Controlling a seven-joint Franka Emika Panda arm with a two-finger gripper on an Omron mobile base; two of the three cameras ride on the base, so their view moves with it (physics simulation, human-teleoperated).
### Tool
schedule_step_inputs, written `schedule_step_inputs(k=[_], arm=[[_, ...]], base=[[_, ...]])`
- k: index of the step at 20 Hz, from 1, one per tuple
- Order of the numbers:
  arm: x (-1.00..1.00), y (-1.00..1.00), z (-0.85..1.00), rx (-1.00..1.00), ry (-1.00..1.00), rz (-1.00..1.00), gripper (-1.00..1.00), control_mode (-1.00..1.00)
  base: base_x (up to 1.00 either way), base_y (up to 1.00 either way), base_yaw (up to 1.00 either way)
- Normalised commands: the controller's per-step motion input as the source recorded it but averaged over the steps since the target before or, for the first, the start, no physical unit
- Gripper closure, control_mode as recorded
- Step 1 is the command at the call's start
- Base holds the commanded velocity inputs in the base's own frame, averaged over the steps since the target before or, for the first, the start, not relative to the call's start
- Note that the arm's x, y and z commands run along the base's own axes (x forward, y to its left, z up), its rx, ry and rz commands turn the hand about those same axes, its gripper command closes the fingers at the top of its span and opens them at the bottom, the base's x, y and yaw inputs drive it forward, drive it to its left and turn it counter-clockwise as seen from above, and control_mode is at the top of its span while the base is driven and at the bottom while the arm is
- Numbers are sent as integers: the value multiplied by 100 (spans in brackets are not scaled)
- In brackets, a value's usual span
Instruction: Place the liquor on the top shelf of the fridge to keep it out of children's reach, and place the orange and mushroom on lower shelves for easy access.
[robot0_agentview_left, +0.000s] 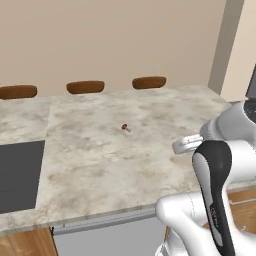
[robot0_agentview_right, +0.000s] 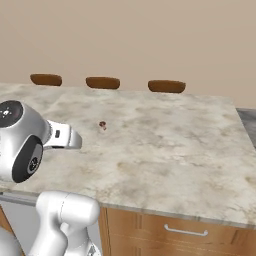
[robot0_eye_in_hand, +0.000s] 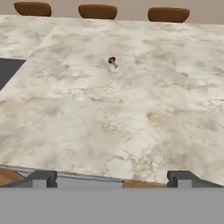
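Mushroom (robot0_eye_in_hand: 112, 61) lies alone mid-counter (robot0_eye_in_hand: 131, 113), well ahead of my gripper (robot0_eye_in_hand: 111, 179). Jaws stand fully apart, holding nothing. Risk as I judge it: the lump is tiny and low, so the fingers may strike marble or nudge it aside if I descend off-centre.

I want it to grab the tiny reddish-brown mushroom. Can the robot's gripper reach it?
Probably yes: the tiny reddish-brown mushroom lies alone on the marble counter, and the open gripper faces it, nothing between.

Reddish-brown and pale mushroom (robot0_agentview_left: 126, 128) on beige-grey marbled counter (robot0_agentview_left: 100, 165); brown stools (robot0_agentview_left: 85, 87)
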Motion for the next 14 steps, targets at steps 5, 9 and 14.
schedule_step_inputs(k=[5,9,14], arm=[[44,1,0,0,0,-9,-100,-100],[69,0,-1,0,3,-1,-100,-100],[92,0,-6,0,5,0,-100,-100]], base=[[0,0,0],[0,0,0],[0,0,0]])
